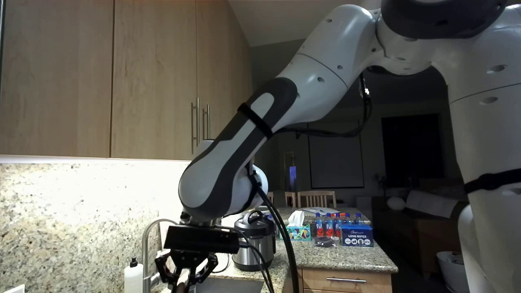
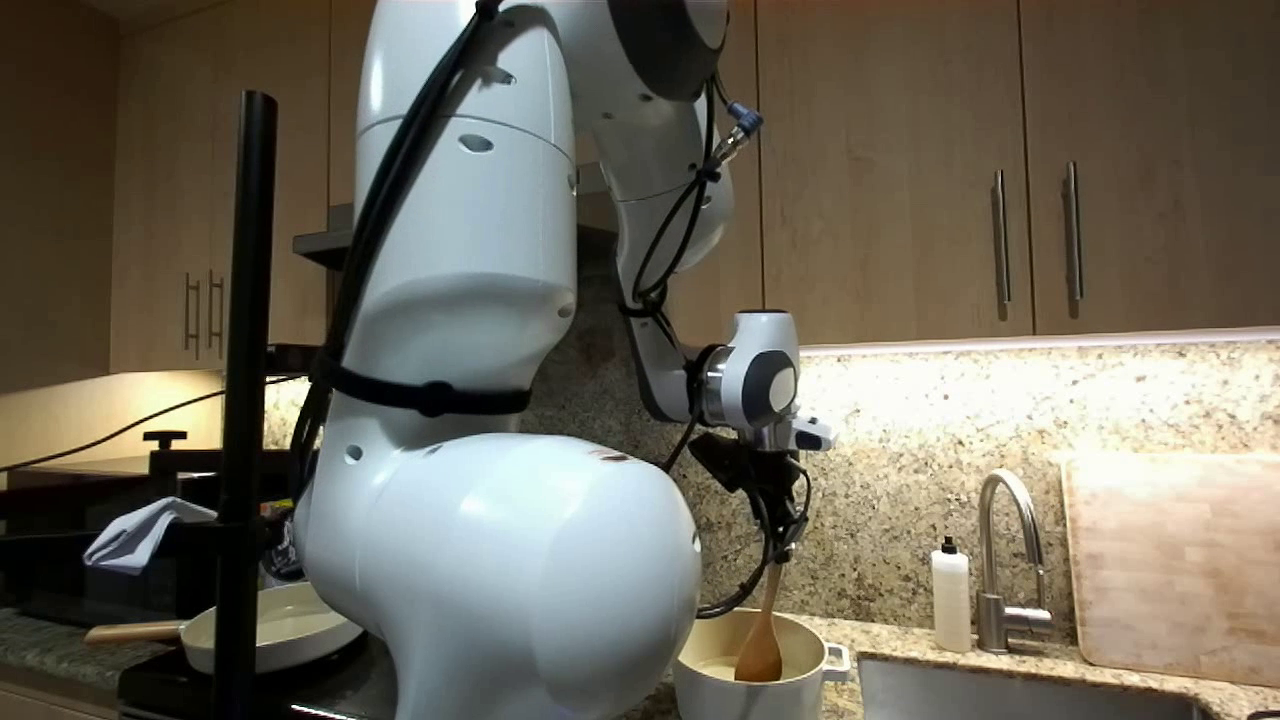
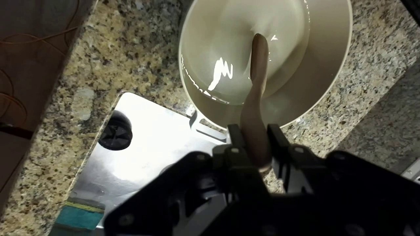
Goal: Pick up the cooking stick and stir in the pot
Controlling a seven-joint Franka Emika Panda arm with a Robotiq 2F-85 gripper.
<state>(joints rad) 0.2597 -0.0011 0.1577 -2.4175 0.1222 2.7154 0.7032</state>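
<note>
At the working end: gripper [image 3: 255, 131], black, jointed; fingers [image 3: 235, 136] drawn in to a handle's thickness and clamped on the spoon [image 3: 253, 98]. Spoon: wood, reddish brown, smooth; thick grip, narrowed neck, rounded bowl. Long axis, in an exterior view, running down from the fingertips into the pot [image 2: 742, 706], near upright with a slight tilt. Pot below the gripper, spoon's bowl end within its rim and at the liquid [image 3: 226, 42]; depth of dip not certain. Stirring, judged the step in hand, hangs on that placing: sweeps kept short of the wall, tilt held modest, else a knock or a slip in the grip seems likely. Pot: round, deep, cream, smooth-walled, with a looped side handle [image 3: 196, 121] towards the sink [image 3: 157, 131]. Liquid: clear, glossy, bright glints. Sink: smooth steel, rounded corner, round black drain [image 3: 115, 131]. Counter [image 3: 141, 65]: speckled stone, tan and black, under the pot and round the sink. Farther out: faucet [image 2: 988, 560], curved metal; bottle [image 2: 951, 595], white, dark pump top; board [image 2: 1175, 560], pale wood, flat slab, rounded corners, upright against the backsplash [image 2: 890, 470], speckled stone. Well apart: pan [image 2: 290, 612], cream, shallow, wooden handle; cooker [image 1: 264, 244], dark lid, steel body.
</note>
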